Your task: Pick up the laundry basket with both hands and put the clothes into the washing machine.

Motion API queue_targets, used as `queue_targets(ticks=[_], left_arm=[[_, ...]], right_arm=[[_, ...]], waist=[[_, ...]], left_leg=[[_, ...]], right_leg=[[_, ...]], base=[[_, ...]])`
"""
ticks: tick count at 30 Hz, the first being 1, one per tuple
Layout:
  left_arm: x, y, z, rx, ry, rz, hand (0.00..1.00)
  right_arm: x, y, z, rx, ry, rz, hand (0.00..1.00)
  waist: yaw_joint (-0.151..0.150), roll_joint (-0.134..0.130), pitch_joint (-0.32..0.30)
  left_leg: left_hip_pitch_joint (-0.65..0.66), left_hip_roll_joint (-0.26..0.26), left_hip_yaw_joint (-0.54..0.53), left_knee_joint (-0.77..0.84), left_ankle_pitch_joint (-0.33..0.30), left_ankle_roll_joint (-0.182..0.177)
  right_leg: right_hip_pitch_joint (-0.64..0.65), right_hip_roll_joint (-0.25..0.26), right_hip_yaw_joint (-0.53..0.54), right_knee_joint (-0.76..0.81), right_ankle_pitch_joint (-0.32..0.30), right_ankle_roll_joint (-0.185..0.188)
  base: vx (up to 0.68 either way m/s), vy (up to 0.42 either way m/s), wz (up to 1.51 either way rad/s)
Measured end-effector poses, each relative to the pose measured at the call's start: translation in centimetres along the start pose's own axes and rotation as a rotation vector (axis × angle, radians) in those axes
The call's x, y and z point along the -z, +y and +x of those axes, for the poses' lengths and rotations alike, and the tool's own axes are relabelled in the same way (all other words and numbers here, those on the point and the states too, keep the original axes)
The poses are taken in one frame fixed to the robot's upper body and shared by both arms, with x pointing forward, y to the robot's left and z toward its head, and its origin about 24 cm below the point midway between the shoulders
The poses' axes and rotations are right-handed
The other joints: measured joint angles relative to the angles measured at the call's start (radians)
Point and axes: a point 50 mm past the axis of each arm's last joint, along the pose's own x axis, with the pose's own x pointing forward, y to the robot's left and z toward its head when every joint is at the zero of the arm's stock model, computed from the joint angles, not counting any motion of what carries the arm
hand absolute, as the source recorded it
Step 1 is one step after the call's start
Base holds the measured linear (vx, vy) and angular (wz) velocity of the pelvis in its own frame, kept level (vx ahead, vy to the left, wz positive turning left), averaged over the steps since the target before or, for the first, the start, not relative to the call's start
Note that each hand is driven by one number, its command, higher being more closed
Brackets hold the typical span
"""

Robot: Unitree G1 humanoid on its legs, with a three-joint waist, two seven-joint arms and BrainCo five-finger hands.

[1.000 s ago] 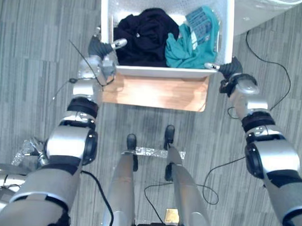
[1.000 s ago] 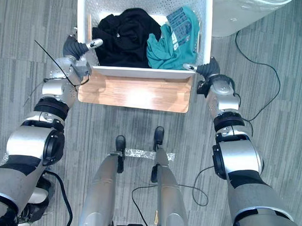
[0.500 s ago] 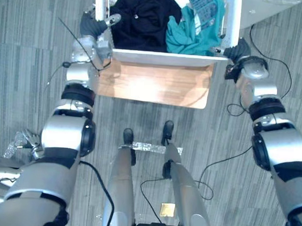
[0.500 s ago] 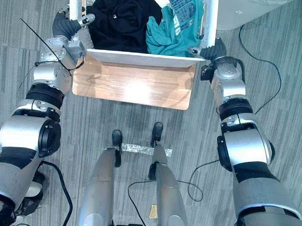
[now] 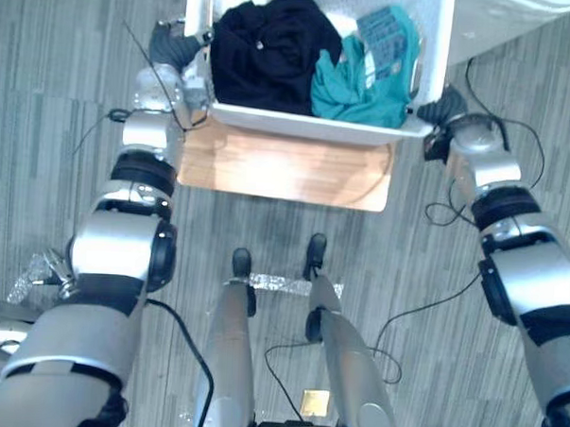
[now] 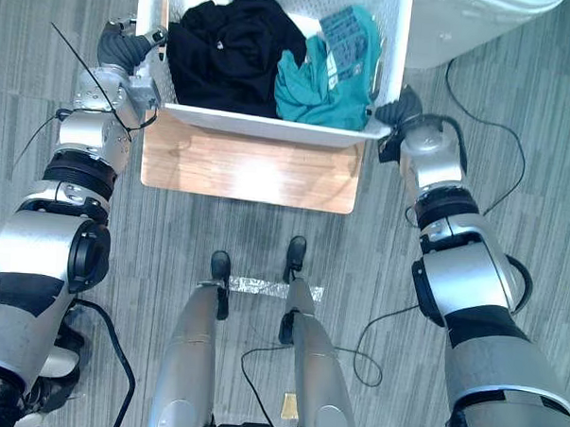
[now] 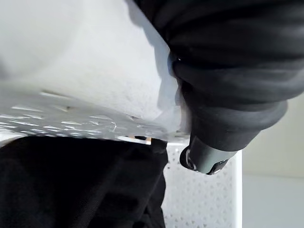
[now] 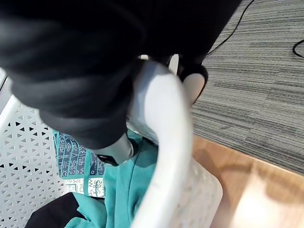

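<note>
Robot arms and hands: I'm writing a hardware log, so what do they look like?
Both the left arm and the right arm are rounded silver-grey shells joined by black ringed joints. The left hand and the right hand wear dark ribbed covers over the back and wrist, with dark fingers ending in silver-grey tips.

A: Which parts are cropped in the head views?
B: Laundry basket [image 5: 308, 125], far end cut off at 12 o'clock; white appliance [image 5: 501, 24], corner only, 1 o'clock, unidentifiable. Wooden board [image 5: 287, 166], far edge hidden beneath the basket.
</note>
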Motion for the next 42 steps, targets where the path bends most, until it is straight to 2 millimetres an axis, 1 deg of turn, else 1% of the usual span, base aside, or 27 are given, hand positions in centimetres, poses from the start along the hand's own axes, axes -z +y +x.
queue_targets(ticks=[1,2,3,4,6,7,9,10,11,14,15,17,19,22,27,29,31,32,33,34,35,37,38,39,40,41,42], left_arm=[[1.4,0.0,-0.5,-0.003,0.007,0.063,1.0],[2.1,-0.1,-0.8,0.001,0.01,0.078,1.0],[3.6,-0.4,-1.5,0.015,0.027,0.094,1.0],[4.7,-0.6,-2.1,0.023,0.034,0.104,1.0],[8.0,-0.5,-4.1,0.038,0.069,0.108,1.0],[9.0,-0.5,-4.8,0.045,0.083,0.107,1.0],[13.3,-0.7,-8.5,0.074,0.157,0.085,1.0],[14.3,-0.9,-9.5,0.081,0.179,0.075,1.0],[16.3,-1.3,-11.9,0.097,0.221,0.044,1.0],[18.6,-1.6,-14.9,0.122,0.282,0.017,1.0],[20.2,-1.7,-16.8,0.138,0.349,-0.024,1.0],[21.9,-1.5,-19.0,0.15,0.426,-0.046,1.0],[24.2,-1.0,-22.5,0.157,0.536,-0.073,1.0],[25.6,-1.0,-25.5,0.154,0.621,-0.127,1.0],[26.1,-1.0,-27.3,0.137,0.66,-0.196,1.0],[26.3,-1.3,-27.9,0.133,0.675,-0.21,1.0],[26.4,-1.0,-28.1,0.127,0.683,-0.206,1.0],[26.4,-1.2,-28.2,0.124,0.686,-0.216,1.0],[26.4,-1.3,-28.4,0.122,0.689,-0.223,1.0],[26.4,-1.4,-28.7,0.117,0.694,-0.233,1.0],[26.3,-1.4,-29.0,0.115,0.691,-0.238,1.0],[25.9,-1.4,-29.1,0.11,0.675,-0.248,1.0],[25.8,-1.4,-29.2,0.11,0.671,-0.25,1.0],[25.7,-1.4,-29.0,0.108,0.663,-0.251,1.0],[25.5,-1.5,-28.8,0.11,0.654,-0.255,1.0],[25.4,-1.7,-28.5,0.116,0.647,-0.258,1.0],[25.0,-2.0,-27.6,0.13,0.625,-0.255,1.0]], right_arm=[[1.6,0.5,-0.3,-0.013,0.028,0.017,1.0],[2.3,0.7,-0.4,-0.016,0.037,0.021,1.0],[3.9,0.7,-0.8,-0.019,0.057,0.026,1.0],[5.1,0.6,-1.3,-0.016,0.073,0.033,1.0],[8.5,1.4,-2.7,-0.032,0.106,0.056,1.0],[9.6,1.4,-3.2,-0.033,0.119,0.06,1.0],[14.1,1.9,-6.0,-0.035,0.186,0.087,1.0],[15.2,1.9,-6.9,-0.033,0.204,0.088,1.0],[17.4,1.7,-9.2,-0.02,0.234,0.1,1.0],[19.5,1.2,-11.8,0.008,0.266,0.121,1.0],[20.8,1.2,-13.3,0.024,0.298,0.134,1.0],[22.3,1.6,-14.9,0.035,0.343,0.149,1.0],[24.3,2.0,-17.2,0.026,0.418,0.146,1.0],[25.7,2.1,-19.4,0.042,0.463,0.148,1.0],[26.3,2.3,-21.0,0.071,0.472,0.172,1.0],[26.5,2.3,-21.3,0.077,0.48,0.174,1.0],[26.6,2.5,-21.4,0.084,0.484,0.179,1.0],[26.5,2.4,-21.4,0.099,0.483,0.178,1.0],[26.6,2.3,-21.4,0.105,0.484,0.178,1.0],[26.6,2.1,-21.5,0.11,0.487,0.178,1.0],[26.7,2.0,-21.6,0.112,0.488,0.181,1.0],[26.8,2.1,-21.9,0.112,0.495,0.187,1.0],[26.9,2.1,-22.0,0.113,0.498,0.191,1.0],[27.0,2.2,-22.3,0.118,0.501,0.211,1.0],[27.1,2.2,-22.5,0.127,0.503,0.222,1.0],[27.1,2.1,-22.6,0.139,0.505,0.237,1.0],[27.3,2.5,-22.7,0.161,0.512,0.276,1.0]], waist=[[-0.001,0.0,0.0],[-0.004,0.0,0.0],[-0.004,0.0,0.0],[-0.002,0.0,0.0],[-0.003,0.0,0.001],[-0.003,0.0,0.001],[-0.004,0.001,0.001],[-0.009,0.002,0.0],[-0.01,0.005,-0.004],[-0.011,0.01,-0.023],[-0.014,0.013,-0.038],[-0.018,0.015,-0.07],[-0.031,0.032,-0.129],[-0.031,0.06,-0.199],[-0.032,0.077,-0.236],[-0.028,0.098,-0.245],[-0.028,0.099,-0.246],[-0.024,0.103,-0.246],[-0.024,0.107,-0.248],[-0.026,0.112,-0.252],[-0.03,0.117,-0.258],[-0.032,0.128,-0.281],[-0.032,0.136,-0.295],[-0.033,0.147,-0.316],[-0.038,0.164,-0.335],[-0.042,0.17,-0.343],[-0.06,0.126,-0.336]], left_leg=[[0.042,-0.002,0.005,-0.023,0.004,-0.004],[0.058,-0.006,0.006,-0.034,0.007,-0.006],[0.089,-0.018,0.007,-0.052,0.01,-0.008],[0.111,-0.022,0.008,-0.066,0.013,-0.012],[0.177,-0.035,0.004,-0.117,0.034,-0.019],[0.2,-0.038,0.004,-0.137,0.042,-0.022],[0.314,-0.051,-0.003,-0.206,0.059,-0.029],[0.339,-0.055,-0.004,-0.218,0.06,-0.027],[0.381,-0.062,-0.008,-0.24,0.056,-0.022],[0.409,-0.073,-0.015,-0.271,0.054,-0.012],[0.434,-0.078,-0.02,-0.293,0.065,-0.011],[0.469,-0.083,-0.028,-0.323,0.082,-0.017],[0.532,-0.084,-0.031,-0.358,0.09,-0.021],[0.588,-0.085,-0.038,-0.38,0.089,-0.021],[0.618,-0.083,-0.061,-0.347,0.072,-0.02],[0.588,-0.061,-0.075,-0.281,0.046,-0.015],[0.614,-0.051,-0.06,-0.279,0.035,-0.003],[0.578,-0.041,-0.039,-0.137,0.012,0.003],[0.555,-0.042,-0.028,-0.053,-0.006,-0.008],[0.525,-0.053,-0.026,0.091,-0.04,-0.024],[0.514,-0.067,-0.036,0.204,-0.083,-0.06],[0.518,-0.101,-0.065,0.283,-0.14,-0.094],[0.526,-0.111,-0.081,0.292,-0.155,-0.092],[0.556,-0.121,-0.12,0.273,-0.176,-0.085],[0.586,-0.125,-0.154,0.165,-0.229,-0.074],[0.602,-0.137,-0.153,0.091,-0.258,-0.023],[0.606,-0.186,-0.127,0.011,-0.253,0.053]], right_leg=[[0.029,-0.002,-0.001,0.0,-0.005,0.003],[0.041,-0.005,-0.001,0.0,-0.013,0.001],[0.066,-0.014,-0.002,0.0,-0.038,-0.022],[0.08,-0.016,-0.002,0.0,-0.046,-0.028],[0.124,-0.024,-0.008,0.0,-0.059,-0.028],[0.139,-0.027,-0.008,0.0,-0.062,-0.024],[0.222,-0.033,-0.008,0.0,-0.082,-0.024],[0.246,-0.038,-0.009,0.0,-0.098,-0.027],[0.283,-0.042,-0.012,0.003,-0.122,-0.03],[0.303,-0.047,-0.033,0.004,-0.138,-0.036],[0.321,-0.049,-0.037,0.004,-0.141,-0.035],[0.343,-0.053,-0.052,0.004,-0.149,-0.025],[0.394,-0.054,-0.057,0.002,-0.164,-0.013],[0.442,-0.058,-0.06,0.0,-0.178,-0.011],[0.5,-0.058,-0.077,0.0,-0.2,-0.01],[0.501,-0.034,-0.085,0.034,-0.208,-0.036],[0.498,-0.045,-0.089,0.07,-0.217,-0.054],[0.492,-0.053,-0.09,0.095,-0.223,-0.073],[0.492,-0.055,-0.088,0.105,-0.231,-0.083],[0.489,-0.058,-0.081,0.116,-0.238,-0.08],[0.488,-0.058,-0.079,0.12,-0.239,-0.076],[0.459,-0.057,-0.073,0.123,-0.223,-0.063],[0.44,-0.056,-0.063,0.127,-0.217,-0.057],[0.405,-0.055,-0.042,0.135,-0.196,-0.042],[0.357,-0.053,-0.02,0.144,-0.177,-0.025],[0.335,-0.057,-0.003,0.148,-0.167,-0.014],[0.296,-0.089,0.036,0.144,-0.135,0.013]], base=[[0.03,-0.001,0.05],[0.05,-0.008,0.15],[0.05,-0.018,0.16],[0.07,-0.029,0.16],[0.07,-0.028,0.16],[0.07,-0.018,0.16],[0.12,0.004,0.17],[0.12,0.036,0.27],[0.06,0.036,0.25],[0.05,0.038,0.21],[0.07,0.033,0.17],[0.1,0.032,0.16],[0.11,0.033,0.09],[0.09,0.053,0.06],[-0.04,0.033,0.16],[-0.14,-0.011,0.11],[-0.1,0.018,0.0],[-0.07,0.015,-0.11],[-0.16,0.031,-0.17],[-0.25,0.087,-0.29],[-0.26,0.114,-0.36],[-0.3,0.238,-0.55],[-0.32,0.327,-0.76],[-0.25,0.295,-0.66],[-0.19,0.234,-0.54],[-0.29,0.29,-0.26],[-0.32,0.243,-0.18]])
